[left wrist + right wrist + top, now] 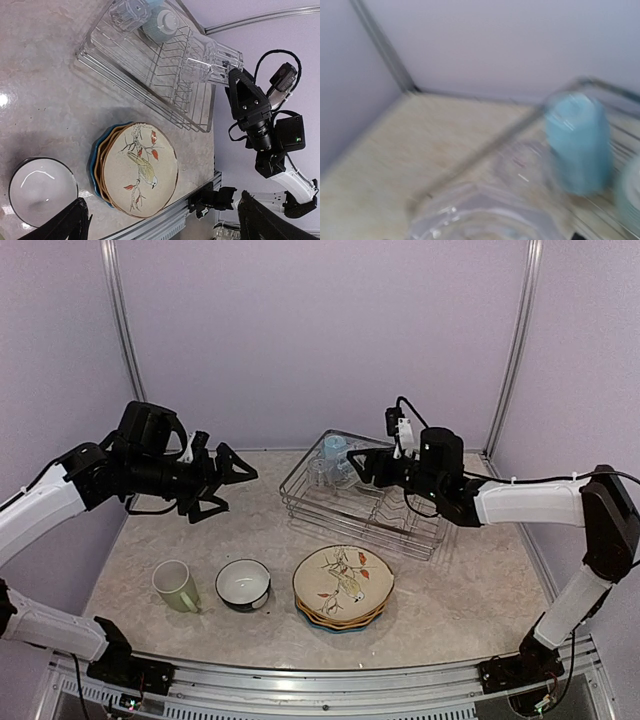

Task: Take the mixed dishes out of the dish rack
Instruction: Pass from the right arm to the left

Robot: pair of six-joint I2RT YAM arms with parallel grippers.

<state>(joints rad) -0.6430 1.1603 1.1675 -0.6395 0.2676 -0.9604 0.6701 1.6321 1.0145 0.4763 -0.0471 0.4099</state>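
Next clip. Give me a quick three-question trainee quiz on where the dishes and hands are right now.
1. True or false: the pale green mug stands inside the dish rack.
2. Which plate tops the stack on the table? A) blue B) cream bird-print C) dotted yellow-orange
3. Fill in: the left hand hangs above the table with its jaws ____.
Key: 1 false; 2 B; 3 open.

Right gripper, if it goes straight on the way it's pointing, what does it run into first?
The clear glass right in front of the right gripper is already held in its jaws. The blue mug stands farther on, to one side. The wrist picture is blurred, so what it would run into first is unclear.
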